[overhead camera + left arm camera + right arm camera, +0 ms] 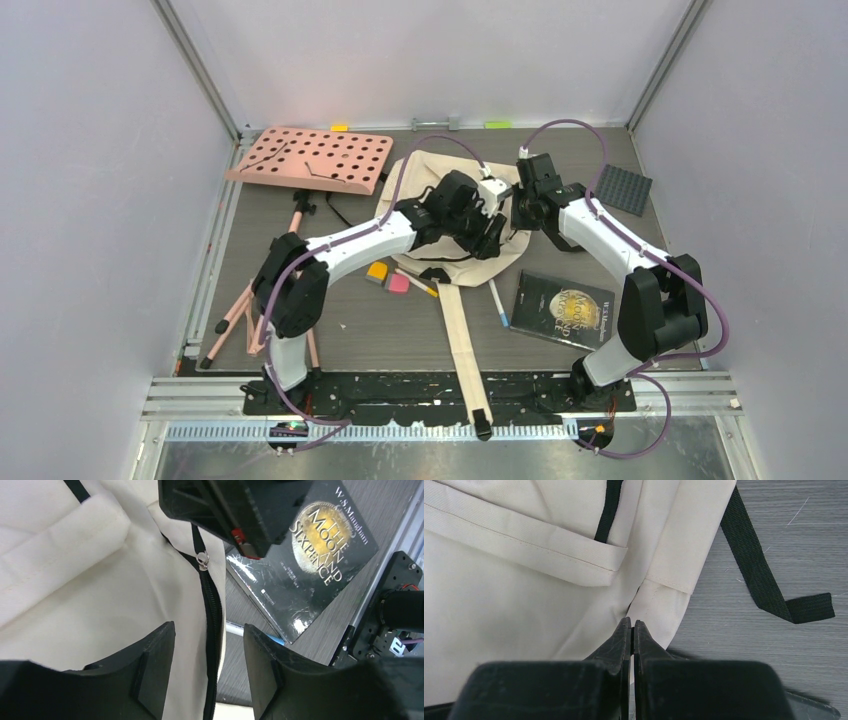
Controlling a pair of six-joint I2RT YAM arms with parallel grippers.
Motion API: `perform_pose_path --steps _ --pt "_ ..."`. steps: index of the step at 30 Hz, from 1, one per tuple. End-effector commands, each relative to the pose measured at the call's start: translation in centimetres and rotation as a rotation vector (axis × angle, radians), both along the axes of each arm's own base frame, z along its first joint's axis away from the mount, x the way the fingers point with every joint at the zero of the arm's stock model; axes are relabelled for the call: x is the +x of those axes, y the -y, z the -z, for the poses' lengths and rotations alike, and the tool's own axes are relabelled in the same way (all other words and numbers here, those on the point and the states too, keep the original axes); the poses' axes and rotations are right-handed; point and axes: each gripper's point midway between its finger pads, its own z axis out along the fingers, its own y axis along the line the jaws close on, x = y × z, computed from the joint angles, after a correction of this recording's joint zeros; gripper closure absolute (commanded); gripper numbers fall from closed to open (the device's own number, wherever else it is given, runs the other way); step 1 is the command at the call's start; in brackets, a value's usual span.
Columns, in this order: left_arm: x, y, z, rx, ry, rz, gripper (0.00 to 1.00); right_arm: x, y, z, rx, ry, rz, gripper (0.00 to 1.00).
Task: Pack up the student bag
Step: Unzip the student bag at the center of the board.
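The student bag (415, 182) lies flat in the upper middle of the top view, cream against the dark table (380, 335), with one long cream strap (462, 340) running down toward the bottom edge. Both arms reach over it: the left gripper (490, 236) and the right gripper (522, 214) hang close together above its right part. A pink perforated board (310, 160) stands at upper left. A dark book (562, 308) lies at lower right of the bag, and a pen (498, 303) sits between the book and the strap.

In the left wrist view the left gripper (209, 670) has its jaws standing well apart with nothing between them. Below the gap runs the bag's black zipper (213, 605), its metal pull (202, 560) higher up. Cream fabric fills the left of the frame. The book (310, 565), titled "The Moon and Sixpence", lies at upper right.

In the right wrist view the right gripper (631, 628) has its jaws pressed together, tips at a fold of the bag's cream cloth (499, 605). Whether any cloth is pinched cannot be told. A black strap (764, 570) trails over the grey table at right.
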Motion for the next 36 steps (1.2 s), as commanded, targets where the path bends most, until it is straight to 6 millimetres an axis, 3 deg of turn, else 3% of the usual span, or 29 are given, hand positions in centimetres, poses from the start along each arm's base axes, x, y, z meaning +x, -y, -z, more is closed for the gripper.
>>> perform_pose_path --steps 1,3,4,7,9,16,21,36 --pt "0.2 1.3 -0.9 -0.045 0.0 0.024 0.46 1.0 0.1 -2.2 0.016 0.081 0.015 0.99" --pt "0.0 0.9 -0.3 -0.023 0.002 0.026 0.49 1.1 0.1 -2.2 0.016 0.084 0.016 0.99" --pt "-0.2 0.6 -0.1 -0.011 0.0 0.029 0.56 1.1 0.1 -2.2 0.015 0.084 0.017 0.99" --pt "-1.0 -0.2 0.5 0.016 -0.002 0.036 0.9 1.2 0.4 -1.9 -0.002 0.081 0.03 0.99" --pt "-1.6 -0.9 0.7 0.031 0.007 0.043 1.0 1.3 0.9 -1.8 -0.024 0.076 0.047 0.99" --pt "-3.0 -4.0 2.2 0.121 0.017 0.04 1.0 1.5 2.6 -1.3 -0.078 0.063 0.119 0.99" --pt "-3.4 -5.0 2.6 0.137 0.016 0.023 1.0 1.5 3.8 -0.7 -0.112 0.046 0.153 0.99" --pt "-3.0 -4.8 1.9 0.13 0.04 0.023 1.0 4.4 5.9 0.1 -0.143 0.037 0.208 0.99"
